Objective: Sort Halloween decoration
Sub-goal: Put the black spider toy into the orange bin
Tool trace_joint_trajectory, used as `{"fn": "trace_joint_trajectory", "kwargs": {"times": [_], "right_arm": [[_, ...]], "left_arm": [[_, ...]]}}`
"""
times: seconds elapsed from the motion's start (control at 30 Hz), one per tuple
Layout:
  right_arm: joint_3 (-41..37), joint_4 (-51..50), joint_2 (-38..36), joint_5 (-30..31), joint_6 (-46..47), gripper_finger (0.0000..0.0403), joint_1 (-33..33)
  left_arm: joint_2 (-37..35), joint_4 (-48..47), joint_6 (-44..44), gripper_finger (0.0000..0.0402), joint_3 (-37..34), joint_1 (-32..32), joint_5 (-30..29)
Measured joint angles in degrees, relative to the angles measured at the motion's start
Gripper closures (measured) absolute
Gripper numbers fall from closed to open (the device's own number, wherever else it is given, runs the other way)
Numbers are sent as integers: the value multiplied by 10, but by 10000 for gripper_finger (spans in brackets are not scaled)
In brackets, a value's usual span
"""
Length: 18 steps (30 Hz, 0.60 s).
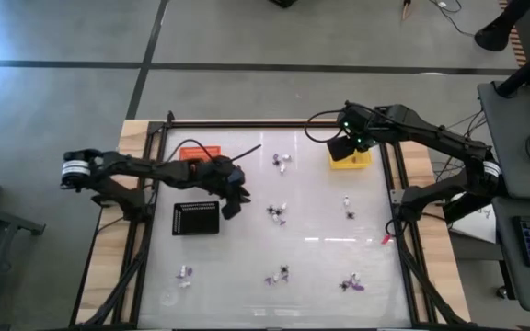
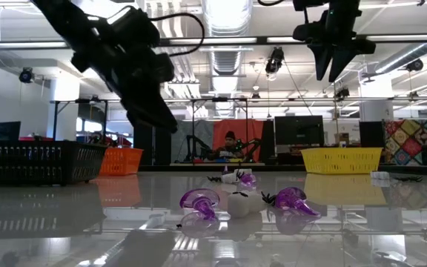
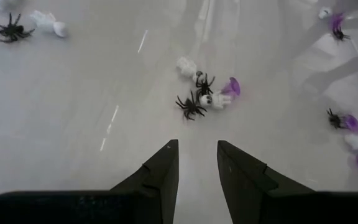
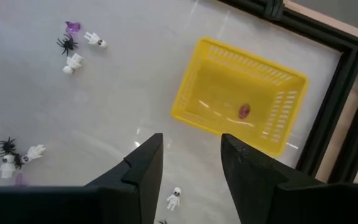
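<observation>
Room, high view: grey floor lies around a white table (image 1: 320, 248) framed by dark rails, with a keyboard at the picture's right edge.
Trays, high view: an orange tray (image 1: 199, 152) and a black tray (image 1: 196, 219) sit on the table's left part; a yellow tray (image 1: 364, 163) sits at the far right part.
Halloween decoration, high view: tiny trinkets (image 1: 277, 213) lie scattered in small clusters over the middle and near half of the table, apart from all three trays.
Left claw, high view: the left claw (image 1: 233, 204) hangs just beside the black tray, between it and the middle cluster.
Right claw, high view: the right claw (image 1: 341, 147) hangs over the yellow tray's left end.
Low view: purple trinkets (image 2: 199, 200) and a white one lie close to the camera on the glossy table; both arms hang above, and a person sits in the room behind.
Left wrist view: the left claw (image 3: 197, 163) stands open and empty above bare table; black spiders (image 3: 191, 106), a white piece and a purple piece lie clustered ahead of it.
Right wrist view: the right claw (image 4: 191, 155) stands open and empty; the yellow tray lies ahead of it with one small orange-brown trinket (image 4: 244, 111) inside; white skeletons (image 4: 96, 40) and spiders lie off on the table.
</observation>
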Motion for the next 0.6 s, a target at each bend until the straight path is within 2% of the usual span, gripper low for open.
{"fn": "trace_joint_trajectory", "kwargs": {"times": [0.23, 0.6], "right_arm": [[0, 0, 0, 0, -22, 248, 0], [0, 0, 0, -1, -44, 248, 0]], "left_arm": [[71, 34, -2, 309, 12, -3, 0], [186, 12, 18, 309, 107, -26, 0]]}}
